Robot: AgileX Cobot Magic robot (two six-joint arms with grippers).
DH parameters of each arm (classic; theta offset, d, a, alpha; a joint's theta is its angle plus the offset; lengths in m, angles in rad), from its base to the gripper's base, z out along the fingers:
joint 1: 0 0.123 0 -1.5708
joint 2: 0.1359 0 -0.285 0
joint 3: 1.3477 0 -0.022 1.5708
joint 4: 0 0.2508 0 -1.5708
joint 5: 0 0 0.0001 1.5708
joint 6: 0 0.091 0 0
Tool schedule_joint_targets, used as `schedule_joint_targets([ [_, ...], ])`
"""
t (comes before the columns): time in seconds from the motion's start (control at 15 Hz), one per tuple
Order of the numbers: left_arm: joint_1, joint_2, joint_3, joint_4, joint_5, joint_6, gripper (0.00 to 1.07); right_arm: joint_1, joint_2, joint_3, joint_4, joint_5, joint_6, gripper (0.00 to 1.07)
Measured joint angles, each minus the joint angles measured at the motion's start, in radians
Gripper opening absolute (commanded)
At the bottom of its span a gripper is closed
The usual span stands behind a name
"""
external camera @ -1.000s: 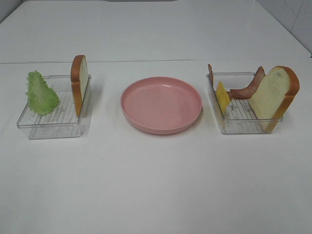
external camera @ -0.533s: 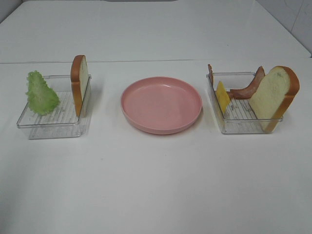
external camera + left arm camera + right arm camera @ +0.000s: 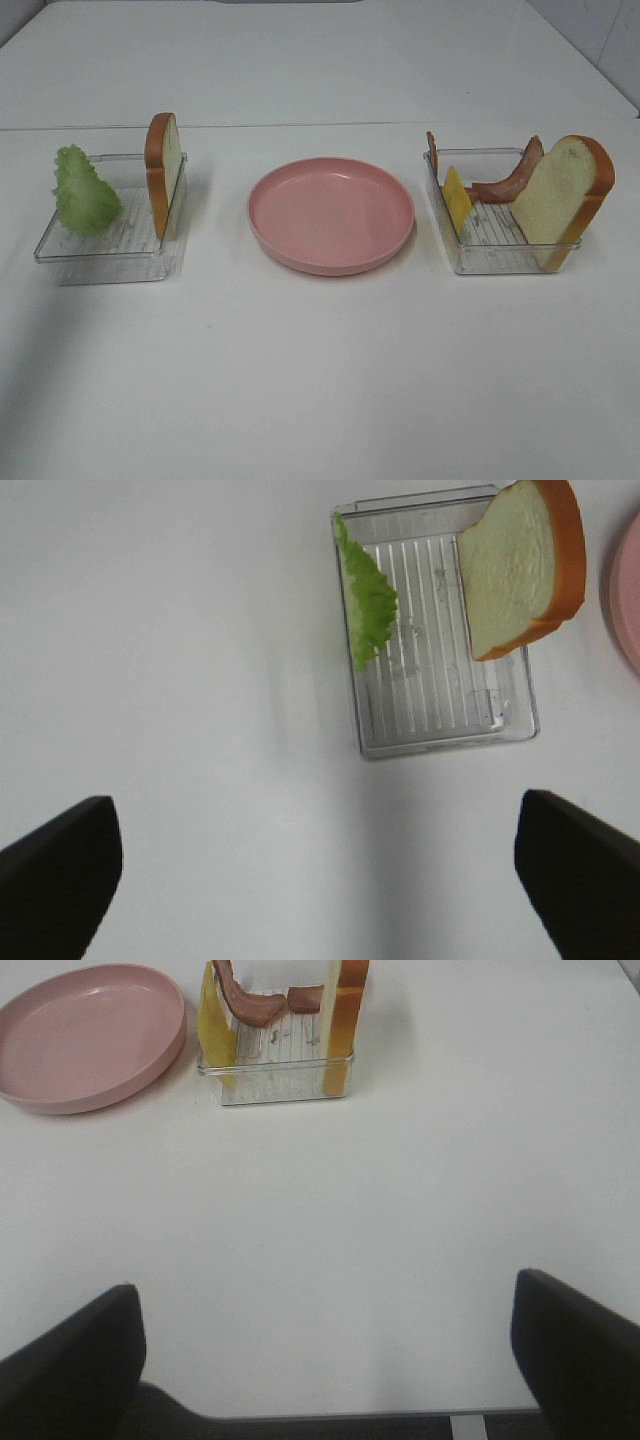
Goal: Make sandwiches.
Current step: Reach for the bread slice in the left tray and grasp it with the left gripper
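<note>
No sandwich stack shows; the parts stand apart in two clear trays. The left tray (image 3: 110, 255) holds a green lettuce leaf (image 3: 85, 190) and an upright bread slice (image 3: 165, 170); both show in the left wrist view, lettuce (image 3: 368, 595) and bread (image 3: 520, 565). The right tray (image 3: 500, 258) holds a yellow cheese slice (image 3: 457, 198), bacon strips (image 3: 510, 175) and a second bread slice (image 3: 562, 200). My left gripper (image 3: 320, 880) is open and empty, high over the table beside the left tray. My right gripper (image 3: 325, 1350) is open and empty, well in front of the right tray (image 3: 275, 1080).
A round pink plate (image 3: 330, 215) lies between the two trays, with nothing on it; it also shows in the right wrist view (image 3: 90, 1035). The white table's front edge (image 3: 350, 1415) runs just under my right gripper. Neither arm shows in the exterior high view.
</note>
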Motion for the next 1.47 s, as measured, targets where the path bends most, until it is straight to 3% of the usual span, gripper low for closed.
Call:
schedule_joint_targets([
  [0.13,-0.064,0.108,-0.061,0.002,0.0,-0.013,1.02,0.0,0.0,0.0,0.0,0.0,0.0,0.96],
  [0.33,-0.201,0.321,-0.175,0.019,0.001,-0.078,1.02,0.0,0.0,0.0,0.0,0.0,0.0,0.96],
  [0.6,-0.293,0.485,-0.294,0.023,0.001,-0.148,1.02,0.0,0.0,0.0,0.0,0.0,0.0,0.96],
  [0.87,-0.314,0.594,-0.394,0.023,0.002,-0.197,1.02,0.0,0.0,0.0,0.0,0.0,0.0,0.96],
  [1.47,-0.309,0.706,-0.412,0.057,-0.066,-0.22,1.02,0.0,0.0,0.0,0.001,0.0,0.0,0.96],
])
